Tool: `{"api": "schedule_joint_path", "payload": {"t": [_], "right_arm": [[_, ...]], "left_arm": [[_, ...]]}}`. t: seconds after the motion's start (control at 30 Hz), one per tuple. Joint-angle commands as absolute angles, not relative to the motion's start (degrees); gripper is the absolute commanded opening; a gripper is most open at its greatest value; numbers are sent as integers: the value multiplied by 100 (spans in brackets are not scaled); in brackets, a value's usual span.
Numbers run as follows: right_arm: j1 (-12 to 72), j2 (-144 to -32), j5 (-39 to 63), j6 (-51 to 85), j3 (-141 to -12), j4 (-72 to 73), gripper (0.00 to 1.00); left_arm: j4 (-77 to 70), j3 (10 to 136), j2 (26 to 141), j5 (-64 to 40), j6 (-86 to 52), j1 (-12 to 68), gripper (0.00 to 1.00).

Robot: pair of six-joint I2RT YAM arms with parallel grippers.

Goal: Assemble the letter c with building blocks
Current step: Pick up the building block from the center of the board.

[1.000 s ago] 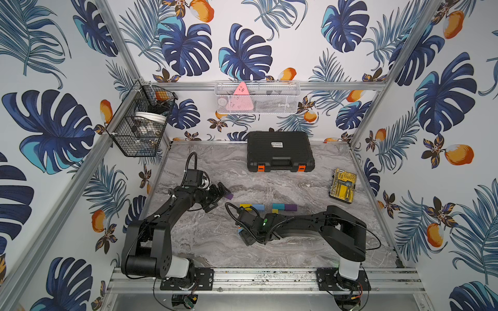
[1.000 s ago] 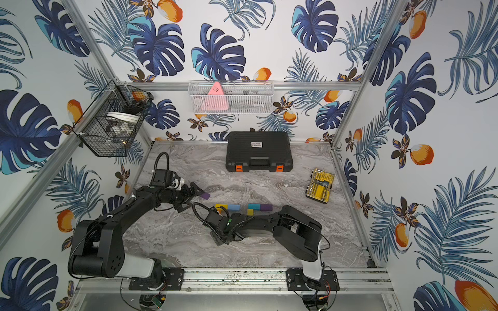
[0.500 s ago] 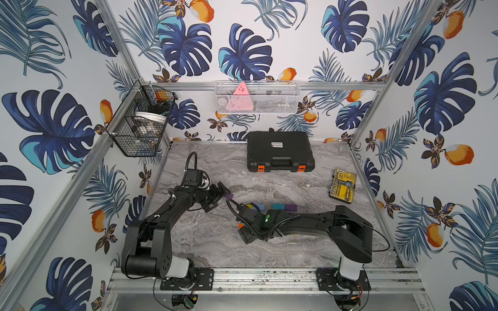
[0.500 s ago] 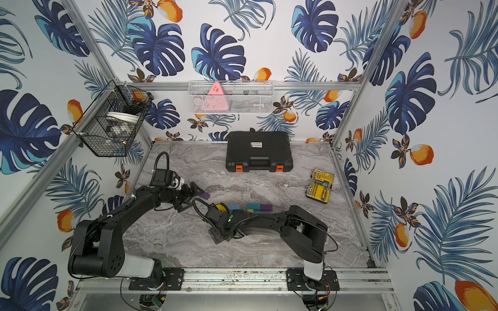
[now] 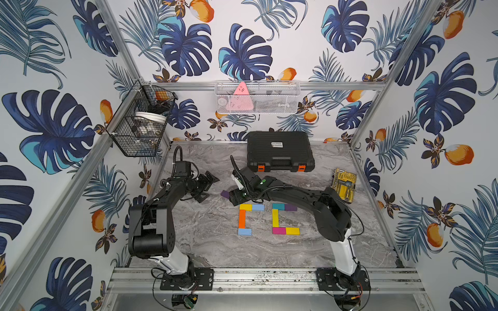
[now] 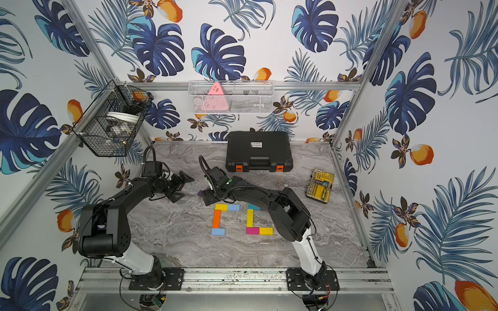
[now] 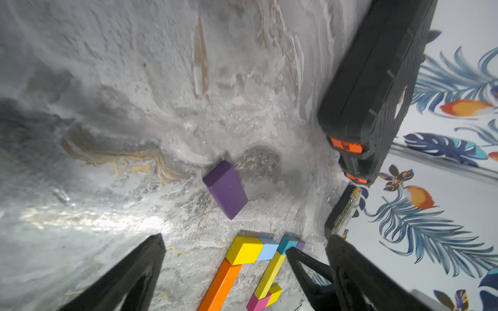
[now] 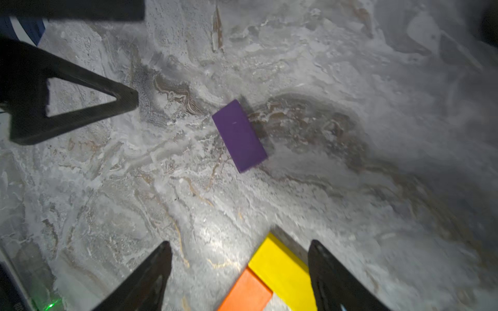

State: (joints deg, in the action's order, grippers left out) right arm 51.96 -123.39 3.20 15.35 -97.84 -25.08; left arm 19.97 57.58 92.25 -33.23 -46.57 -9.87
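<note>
Tabletop veined grey, leaf-print walls, black case at back — blocks mid-table

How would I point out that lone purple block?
Start at the black tool case at the back of the table. In front of it, by the right gripper, a purple block lies askew and alone; the other purple one abuts a teal block.
</note>
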Motion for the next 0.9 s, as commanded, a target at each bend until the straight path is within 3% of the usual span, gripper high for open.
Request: {"api": "schedule_joint_path", "payload": {"t": [0.0,0.53,0.87], "right_arm": [[5199,-12765,506,916,-10315,-2988,80],[5219,-14239,-205,128,-11944,-3436,76],[5396,-14441,-355,-35,-12164,-3457,42]], "left_arm": [[1948,5874,9281,-3466,-4818,-1157,99],[1878,5937,9560,-3612,-4903,-1425,99],[1837,5898,9563,-3640,-4964,-1460,99]]}}
